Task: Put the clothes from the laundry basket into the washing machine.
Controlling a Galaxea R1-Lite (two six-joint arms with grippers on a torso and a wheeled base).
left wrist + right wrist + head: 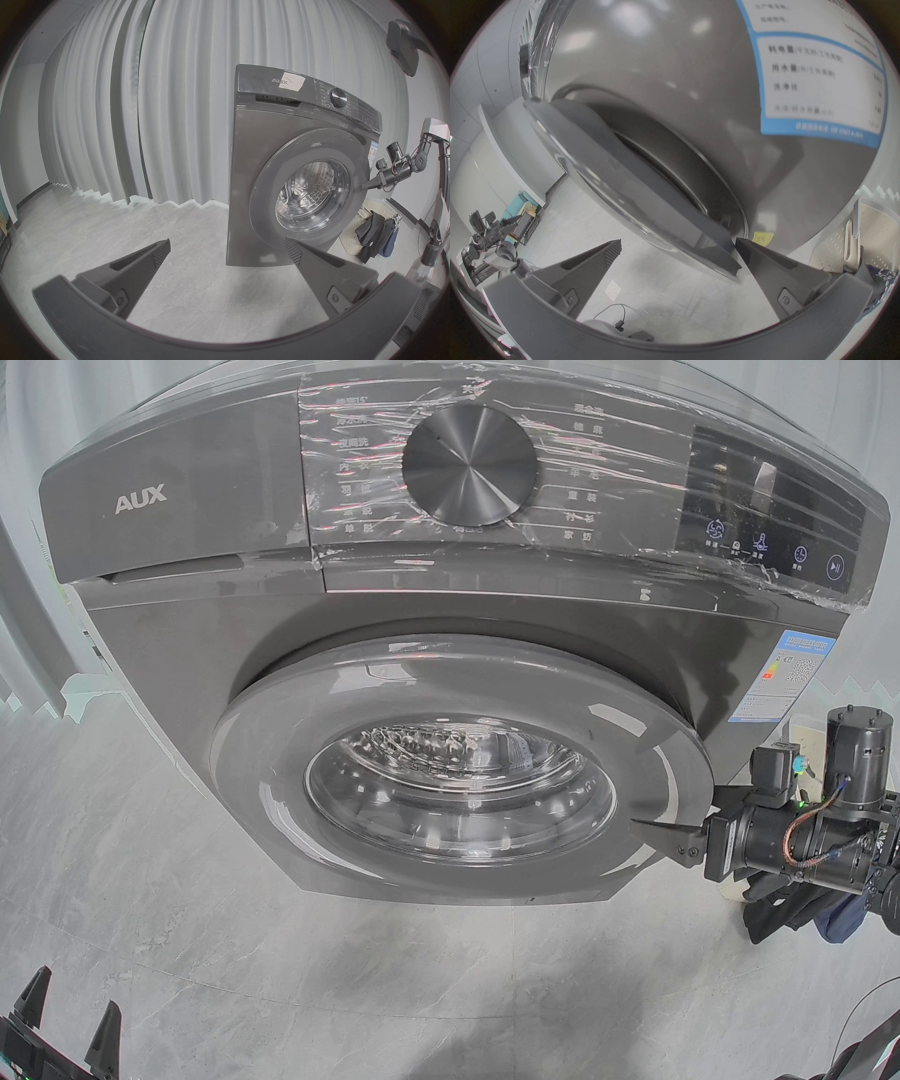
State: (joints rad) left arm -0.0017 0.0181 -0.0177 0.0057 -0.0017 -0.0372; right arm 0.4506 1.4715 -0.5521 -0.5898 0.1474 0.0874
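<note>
The grey washing machine (216,632) stands in front of me, its round door (281,735) with the glass window facing me. In the right wrist view the door's edge (647,201) stands a little off the machine's front. My right gripper (667,836) is at the door's right rim, open, and the rim lies between its fingers (773,272). Dark clothes (797,913) hang over a cream laundry basket (349,236) on the floor to the machine's right. My left gripper (66,1021) hangs open low on the left, with nothing in it (226,243).
Grey tiled floor (375,969) stretches in front of the machine. Pale curtains (178,117) hang behind it and to its left. The control dial (469,463) and panel sit on top under plastic film.
</note>
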